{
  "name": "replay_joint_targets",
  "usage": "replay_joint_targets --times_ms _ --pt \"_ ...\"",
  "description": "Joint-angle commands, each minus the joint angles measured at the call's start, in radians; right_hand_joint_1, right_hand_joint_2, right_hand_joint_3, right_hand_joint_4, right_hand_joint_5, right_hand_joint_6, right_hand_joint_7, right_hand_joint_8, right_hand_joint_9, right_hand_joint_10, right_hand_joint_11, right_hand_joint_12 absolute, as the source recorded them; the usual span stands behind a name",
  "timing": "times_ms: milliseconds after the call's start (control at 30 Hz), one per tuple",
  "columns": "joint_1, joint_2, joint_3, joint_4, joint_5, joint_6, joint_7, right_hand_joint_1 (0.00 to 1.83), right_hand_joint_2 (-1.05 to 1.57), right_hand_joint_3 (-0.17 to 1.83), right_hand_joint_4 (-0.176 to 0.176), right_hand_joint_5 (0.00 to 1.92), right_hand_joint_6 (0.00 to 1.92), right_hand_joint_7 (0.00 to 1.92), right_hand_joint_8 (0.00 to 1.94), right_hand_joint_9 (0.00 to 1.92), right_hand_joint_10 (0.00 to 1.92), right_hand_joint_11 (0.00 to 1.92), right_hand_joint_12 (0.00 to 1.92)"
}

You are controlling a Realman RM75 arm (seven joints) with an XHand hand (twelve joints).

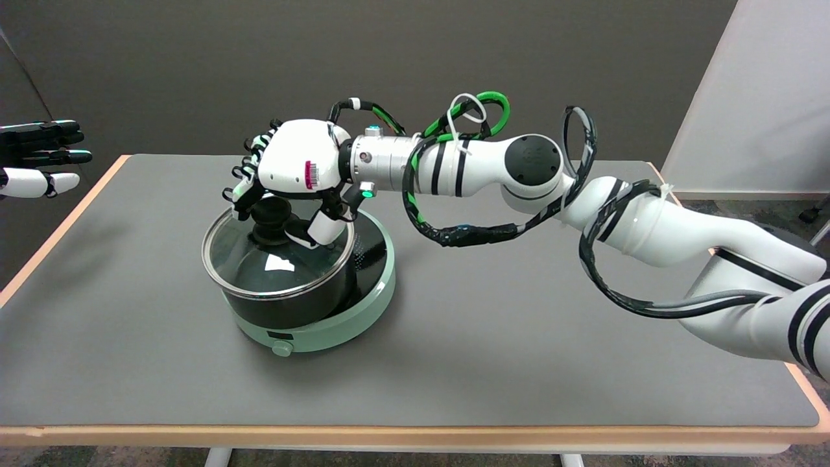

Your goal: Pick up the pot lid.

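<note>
Gripping stage: right hand [295, 175] wraps knob [271, 217] of pot lid [279, 256], lid seemingly seated on pot [292, 305]. Next, by judgement: straight vertical lift, grip firm.

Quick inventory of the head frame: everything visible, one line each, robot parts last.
pot lid: 1, clear glass with metal rim and black knob, flat on the pot, shifted toward the near-left of the cooker.
pot: 1, black, under the lid, on the cooker.
cooker base: 1, mint green, round, dial at front, left-centre of table.
table: 1, grey top, light wood edge.
right hand: 1, white and black, over the lid, fingers around the knob.
right arm: 1, white with black and green cables, from lower right.
left hand: 1, black and white, idle in the air, upper left.
</note>
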Motion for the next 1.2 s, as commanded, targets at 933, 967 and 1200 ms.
replay_joint_targets --times_ms 933,967,1200 --pt "0.016 -0.027 -0.004 -0.028 0.002 0.011 0.007 1.17 1.05 0.31 0.019 0.76 1.32 0.9 1.25 0.85 0.96 0.56 0.92" --pt "0.016 -0.027 -0.004 -0.028 0.003 0.011 0.007 1.18 1.04 0.33 0.016 0.76 1.32 0.9 1.26 0.85 1.0 0.57 0.93" --pt "0.016 -0.027 -0.004 -0.025 0.004 0.011 0.007 1.35 0.86 0.64 0.176 0.67 1.21 0.87 1.37 0.85 1.22 0.64 1.02"
